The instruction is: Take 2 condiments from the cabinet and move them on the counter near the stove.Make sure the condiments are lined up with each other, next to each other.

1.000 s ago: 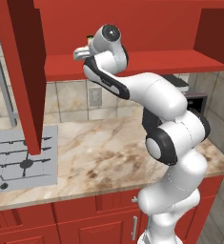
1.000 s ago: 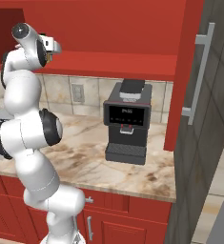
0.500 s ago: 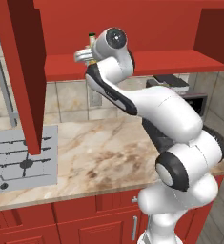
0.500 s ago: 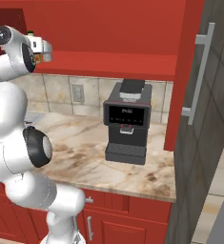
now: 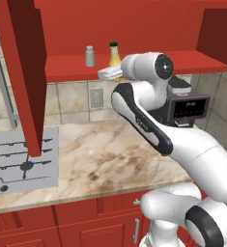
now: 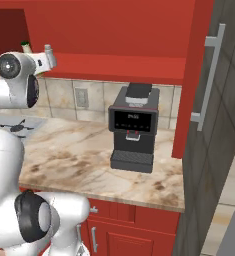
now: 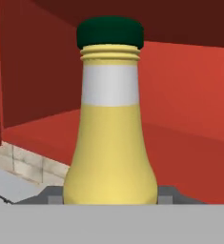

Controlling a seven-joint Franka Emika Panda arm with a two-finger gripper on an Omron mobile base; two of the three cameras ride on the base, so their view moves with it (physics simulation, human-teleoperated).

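In the hand view the yellow bottle with its dark green cap is standing upright dead centre, its swollen lower body sitting directly between the two dark finger tips, one tip showing at each flank of the base. The tips are lying right against the bottle's sides, so the jaws are standing partly open, about the width of the bottle, and are closed on it, holding it. Beyond the bottle the red shelf of the wall cabinet is running away from the jaws, with the cabinet's red back wall behind. In the left base view the gripper is reaching out level from the white wrist to the shelf edge, and the yellow bottle is rising just above it, upright in the jaws and out in front of the shelf edge. The grey-white shaker is standing on the shelf, near the bottle, off to the stove side of the jaws and apart from them. Well below the jaws the marbled counter is spreading out, with the silver cooktop set into it on the same side as the shaker and a black coffee machine standing on the opposite side. In the right base view the coffee machine is sitting on the counter, while the open cabinet door with its silver bar handle is hanging far off from the jaws.
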